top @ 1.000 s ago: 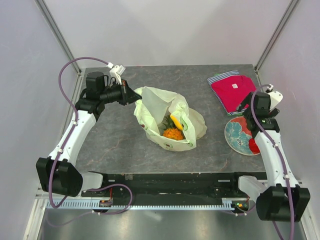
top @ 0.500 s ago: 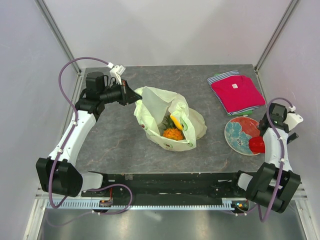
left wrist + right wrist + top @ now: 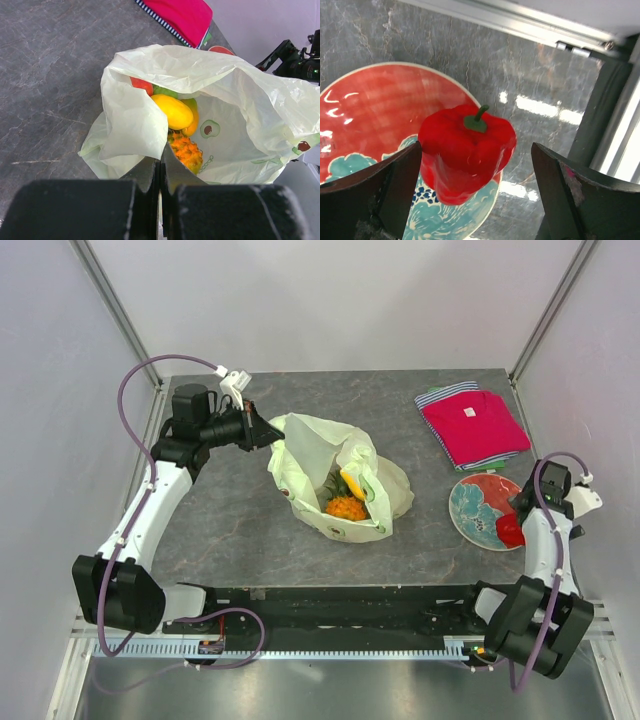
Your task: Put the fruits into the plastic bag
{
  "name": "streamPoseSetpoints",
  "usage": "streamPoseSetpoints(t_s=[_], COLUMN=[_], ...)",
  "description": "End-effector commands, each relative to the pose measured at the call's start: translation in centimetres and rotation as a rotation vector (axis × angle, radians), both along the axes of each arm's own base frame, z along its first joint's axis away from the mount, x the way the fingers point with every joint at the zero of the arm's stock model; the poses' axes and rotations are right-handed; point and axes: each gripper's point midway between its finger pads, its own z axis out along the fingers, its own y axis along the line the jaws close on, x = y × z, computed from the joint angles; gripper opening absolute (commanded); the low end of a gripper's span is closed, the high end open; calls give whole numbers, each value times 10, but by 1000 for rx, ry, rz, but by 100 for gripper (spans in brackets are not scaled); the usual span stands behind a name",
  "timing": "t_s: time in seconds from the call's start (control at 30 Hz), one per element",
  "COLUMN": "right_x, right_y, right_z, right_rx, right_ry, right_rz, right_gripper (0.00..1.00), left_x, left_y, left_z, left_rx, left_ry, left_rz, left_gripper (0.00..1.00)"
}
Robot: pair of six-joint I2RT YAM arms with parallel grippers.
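The pale-green plastic bag (image 3: pixel 310 445) lies open mid-table, and my left gripper (image 3: pixel 268 430) is shut on its rim, holding the mouth up. In the left wrist view the closed fingertips (image 3: pixel 161 165) pinch the bag (image 3: pixel 235 95) edge. Inside lie the orange pineapple (image 3: pixel 187 150), a yellow mango piece (image 3: pixel 172 111), a green fruit (image 3: pixel 165 91) and a red piece (image 3: pixel 142 85). A red pepper-like fruit (image 3: pixel 465 152) sits on the near-right rim of the floral plate (image 3: pixel 370 110). My right gripper (image 3: pixel 475 150) is open, one finger on each side of that fruit, not touching it.
A folded red shirt (image 3: pixel 472 425) lies at the back right, beyond the plate (image 3: pixel 475 510). The table's right edge and a metal frame rail (image 3: pixel 520 25) run close behind the red fruit (image 3: pixel 510 531). The right gripper (image 3: pixel 522 508) hangs by that edge.
The right arm has swung from over the plate's far side out to the right edge and come down at the red fruit. The left arm and bag have not moved.
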Motion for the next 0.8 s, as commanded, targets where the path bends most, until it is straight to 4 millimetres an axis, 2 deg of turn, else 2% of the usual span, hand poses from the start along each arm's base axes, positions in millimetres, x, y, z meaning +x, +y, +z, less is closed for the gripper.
streamPoseSetpoints(t_s=[0.0, 0.2, 0.4, 0.57, 0.77], right_x=[-1, -1, -1, -2, 5], right_y=[11, 15, 14, 12, 13], right_z=[-9, -29, -39, -42, -32], right_rx=[57, 89, 86, 82, 75], right_ry=[-74, -62, -46, -42, -88], right_rz=[-61, -60, -63, -63, -48], right_gripper=[98, 98, 98, 97, 87], left_x=[-3, -2, -2, -1, -1], left_y=[-3, -4, -3, -3, -2], left_z=[10, 9, 9, 9, 7], left_rx=[-30, -35, -31, -30, -26], left_ry=[-22, -21, -21, -26, -24], left_rz=[-20, -25, -20, -17, -14], left_gripper=[2, 2, 1, 2, 2])
